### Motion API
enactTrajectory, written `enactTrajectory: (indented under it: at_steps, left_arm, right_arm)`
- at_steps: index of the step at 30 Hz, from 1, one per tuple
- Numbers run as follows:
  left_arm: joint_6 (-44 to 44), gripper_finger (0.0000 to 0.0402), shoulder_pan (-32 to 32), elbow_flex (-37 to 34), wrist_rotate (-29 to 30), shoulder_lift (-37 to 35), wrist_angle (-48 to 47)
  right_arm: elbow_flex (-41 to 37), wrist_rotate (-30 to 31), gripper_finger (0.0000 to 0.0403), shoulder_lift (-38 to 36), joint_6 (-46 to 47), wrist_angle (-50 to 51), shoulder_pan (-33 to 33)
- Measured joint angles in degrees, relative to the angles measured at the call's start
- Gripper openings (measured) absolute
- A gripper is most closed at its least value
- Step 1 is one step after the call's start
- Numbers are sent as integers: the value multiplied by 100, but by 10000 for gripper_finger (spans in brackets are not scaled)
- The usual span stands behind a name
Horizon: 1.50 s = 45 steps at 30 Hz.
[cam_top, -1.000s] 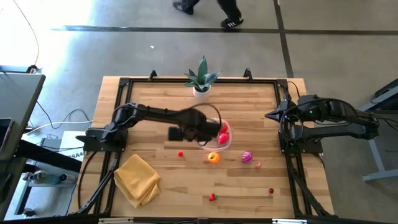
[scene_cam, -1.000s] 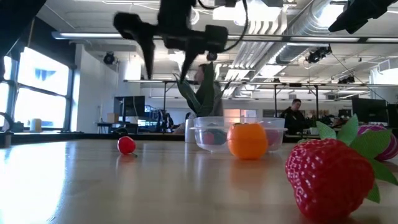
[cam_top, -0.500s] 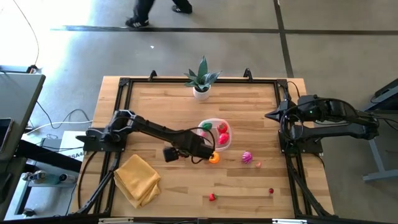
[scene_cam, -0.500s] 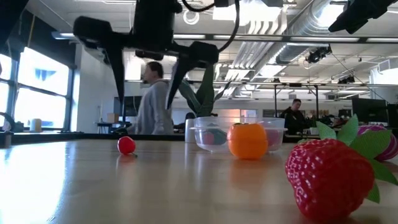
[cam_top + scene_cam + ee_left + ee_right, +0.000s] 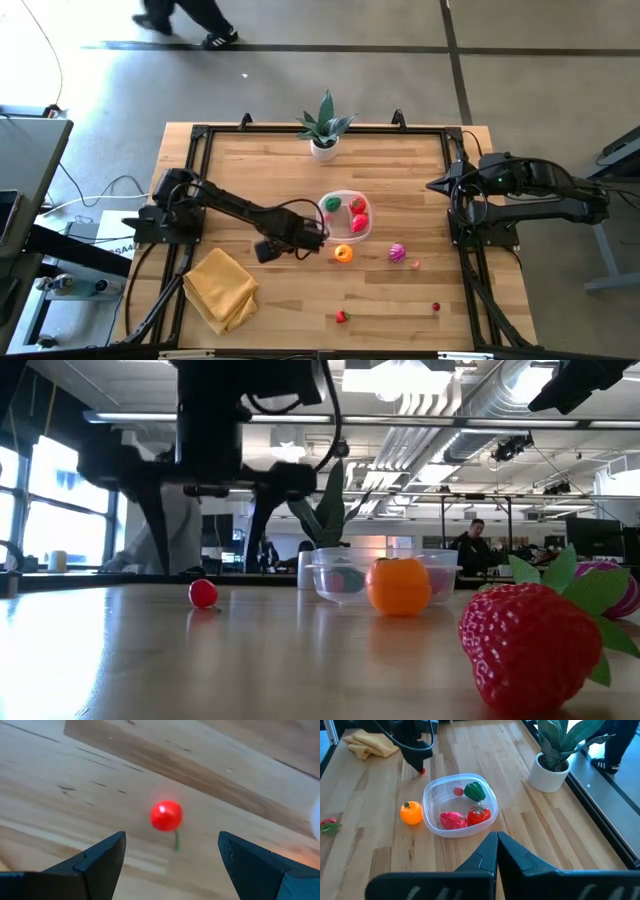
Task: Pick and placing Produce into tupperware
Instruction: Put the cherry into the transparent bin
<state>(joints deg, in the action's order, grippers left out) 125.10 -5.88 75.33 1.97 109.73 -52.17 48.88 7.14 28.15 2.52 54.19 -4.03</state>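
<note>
Left gripper: the dark two-finger left gripper is spread wide above a small round red cherry with a green stem; nothing is held or touched, and the cherry is seen on the bare wood between the two fingers. From above, the gripper is placed near the middle of the light wooden slatted table, toward its near edge.

Right gripper: the right gripper is shut, fingers pressed together and empty; the arm is parked at the table's right edge.

Tupperware: the clear plastic tub with rounded corners and a whitish rim is set near the table's centre. A green pepper-like piece, a red tomato-like piece, a magenta-red piece and a small pink piece are seen inside it.

Loose produce: an orange-yellow round fruit lies just beside the tub on its near side; a magenta striped piece and a small pink piece lie toward the right edge; a red strawberry with green leaves and a small red piece lie near the near edge.

Other: a folded yellow cloth lies at the near left corner; a green plant in a white pot stands at the far edge.

Hard to make out: the cherry is hidden under the left gripper in the high view; the small pieces in the tub cannot be identified.
</note>
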Motion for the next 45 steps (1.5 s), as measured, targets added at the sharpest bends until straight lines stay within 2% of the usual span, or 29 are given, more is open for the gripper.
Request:
enactTrajectory:
  at_steps: [5,12,24,34,45]
  left_arm:
    - [122,308,33,-382,-48,-48,561]
    - [113,308,150,-724,-161,-46,818]
    - [-69,304,213,-796,-192,-59,909]
    - [-10,221,213,-809,-261,-50,847]
    - [140,169,213,-809,-263,-46,849]
  right_arm:
    - [0,2,0,1,2,0,0]
    - [0,2,0,1,2,0,0]
    - [0,2,0,-1,0,0,0]
    - [0,2,0,1,0,0,0]
    - [0,2,0,-1,0,0,0]
